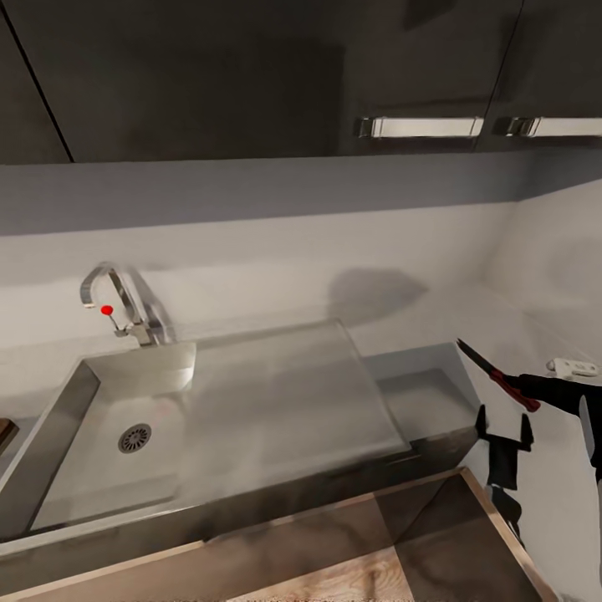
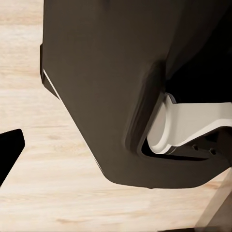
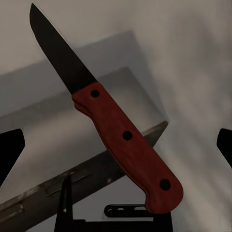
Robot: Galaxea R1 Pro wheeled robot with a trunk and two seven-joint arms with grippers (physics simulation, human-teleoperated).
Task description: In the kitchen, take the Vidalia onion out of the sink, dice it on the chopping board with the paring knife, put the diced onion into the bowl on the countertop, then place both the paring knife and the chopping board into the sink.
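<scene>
Grey countertop [image 1: 435, 318] and dark wall cabinets [image 1: 251, 75] frame our workspace. We see the right gripper [image 1: 522, 391] wide open around the red handle of the paring knife [image 3: 116, 125], blade raised and pointing toward the sink [image 1: 58, 418], off its right end. We cannot tell the left gripper's state. We judge two risks: the fingers do not grip the handle, so the knife may pivot or slip; falling here, it would miss the sink. Its basin holds nothing visible, its round drain [image 1: 135, 437] exposed beneath the tap [image 1: 117, 305].
</scene>
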